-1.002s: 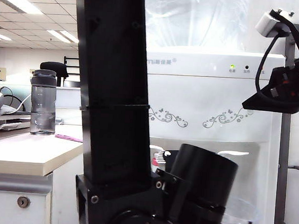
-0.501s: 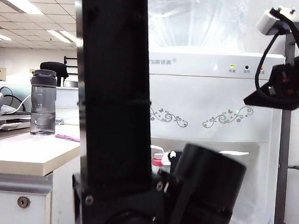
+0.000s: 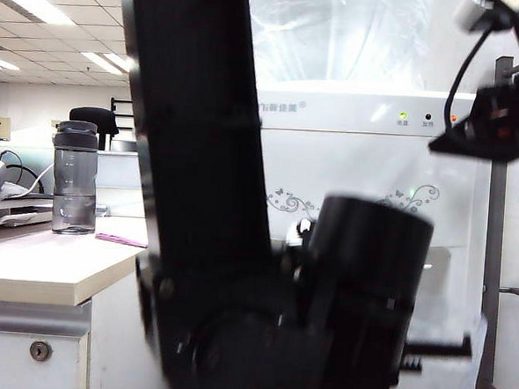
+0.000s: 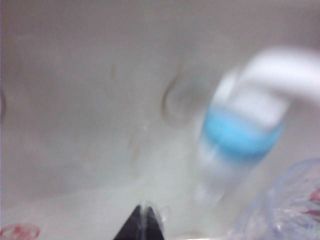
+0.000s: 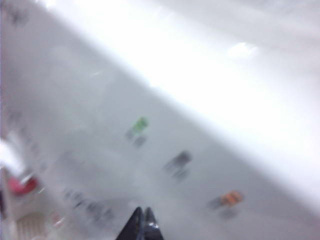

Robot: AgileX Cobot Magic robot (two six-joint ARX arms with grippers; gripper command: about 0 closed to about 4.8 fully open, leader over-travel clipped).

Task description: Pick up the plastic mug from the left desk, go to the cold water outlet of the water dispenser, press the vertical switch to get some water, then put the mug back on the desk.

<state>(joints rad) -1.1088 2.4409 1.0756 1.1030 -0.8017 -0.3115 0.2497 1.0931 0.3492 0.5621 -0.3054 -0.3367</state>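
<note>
My left arm fills the centre of the exterior view as one thick black column, its wrist low in the frame. The left gripper has its fingertips pinched together, with the plastic mug at the wrist view's lower right — whether it grips the handle I cannot tell. The cold water outlet hangs blurred beside it. My right gripper shows closed tips, aimed at three lights on the water dispenser. One grey bottle stands on the left desk.

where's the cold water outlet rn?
Left wrist view only: the cold water outlet, blurred, is close ahead of the left claw, beside the plastic mug.
</note>
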